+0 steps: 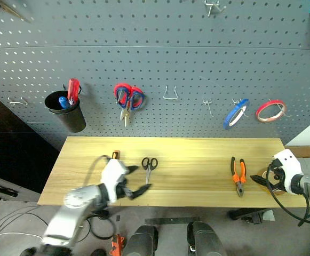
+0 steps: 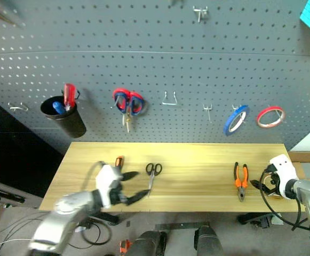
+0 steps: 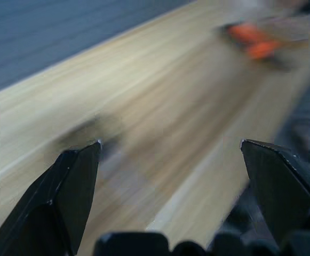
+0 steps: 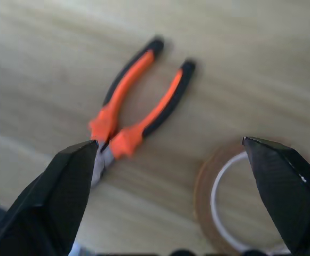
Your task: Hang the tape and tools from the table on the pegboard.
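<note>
Left pincer (image 1: pixel 135 180) — fingers spread wide, empty, over the tabletop (image 1: pixel 192 154) just beside the black-handled scissors (image 1: pixel 149 166). Right pincer (image 1: pixel 262 178) — released, above the tan tape ring (image 4: pixel 235 205) near the tabletop's right end; orange-handled pliers (image 1: pixel 238 174) beside it. Screwdriver's orange handle tip (image 1: pixel 115 154) behind the left wrist. Pegboard (image 1: pixel 187 64) behind.

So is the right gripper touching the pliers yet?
Apart. The right wrist view shows the right gripper open, with the orange-handled pliers lying flat on the table beyond its fingertips, unheld.
</note>
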